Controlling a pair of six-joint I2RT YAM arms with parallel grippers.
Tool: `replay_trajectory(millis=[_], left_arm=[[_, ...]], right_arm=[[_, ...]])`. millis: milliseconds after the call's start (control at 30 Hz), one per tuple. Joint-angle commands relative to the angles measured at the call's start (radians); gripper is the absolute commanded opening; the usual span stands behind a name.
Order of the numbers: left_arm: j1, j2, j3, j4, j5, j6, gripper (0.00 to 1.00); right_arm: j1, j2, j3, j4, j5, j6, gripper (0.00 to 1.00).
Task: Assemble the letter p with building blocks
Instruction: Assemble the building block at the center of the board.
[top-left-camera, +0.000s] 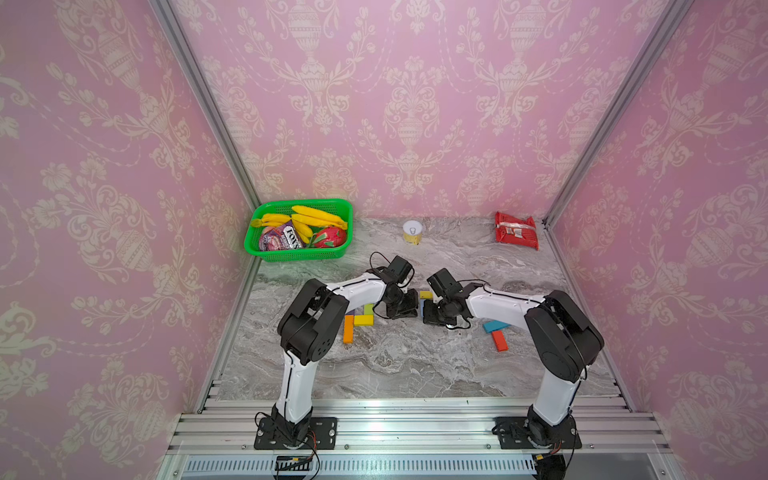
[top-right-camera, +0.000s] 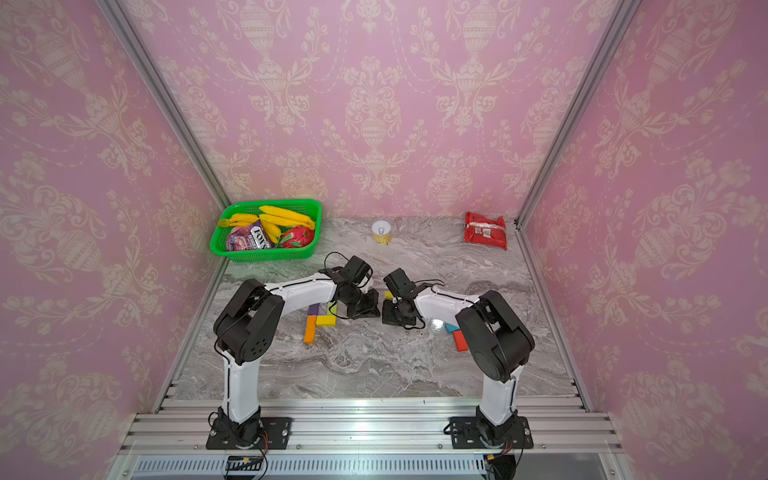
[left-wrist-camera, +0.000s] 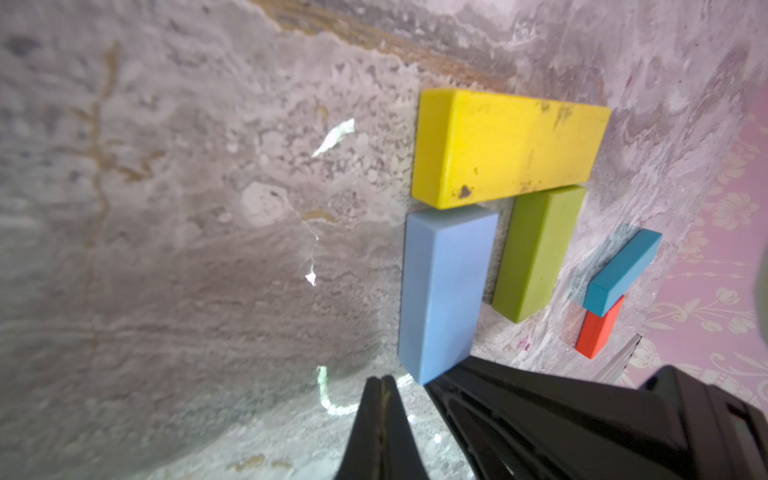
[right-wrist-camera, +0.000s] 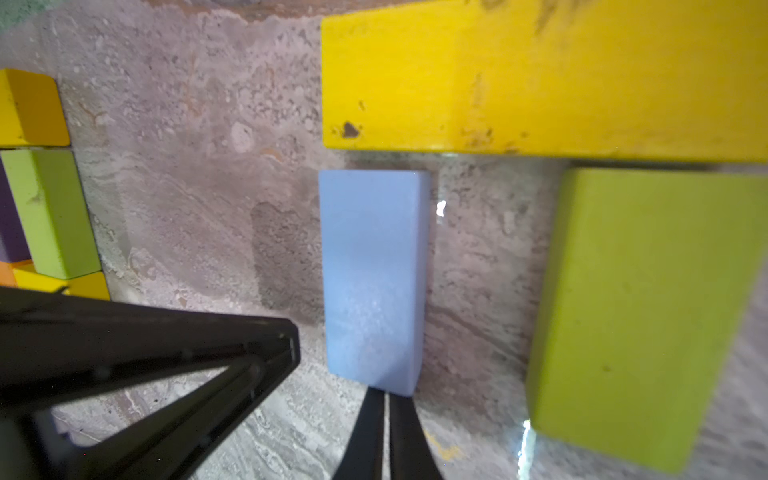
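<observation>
While the right gripper (right-wrist-camera: 386, 399) and left gripper (left-wrist-camera: 381, 380) crowd together mid-frame in both top views, between them a yellow bar (left-wrist-camera: 507, 145) caps a light blue block (left-wrist-camera: 444, 291) and a lime green block (left-wrist-camera: 536, 253), mostly hidden from above. Right tips, pressed together and empty, nose the blue block's end; a hard shove could skew it or knock the yellow bar off square. The left, shut on nothing too, hangs just beside, so they could clash. Blocks already put together in a p shape lie left of centre, the teal block (top-left-camera: 496, 326) and red block (top-left-camera: 500, 341) right of centre
</observation>
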Motion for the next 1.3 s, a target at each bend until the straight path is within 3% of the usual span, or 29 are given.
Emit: replay_trajectory(millis=[0,833,1267], left_arm=[[-0.004,-0.009,0.02,-0.013,0.016,0.021,0.0],[-0.004,-0.007,0.026,-0.015,0.02,0.026,0.0],[-0.005,0.037,0.079,-0.015,0.018,0.019,0.0]], right_arm=[[-0.007,0.014,0.017,-0.028,0.011,-0.022,0.09],[-0.006,0.007,0.035,-0.04,0.013,-0.025,0.09],[-0.037,-0.162,0.006,-0.085,0.042,-0.048,0.12]])
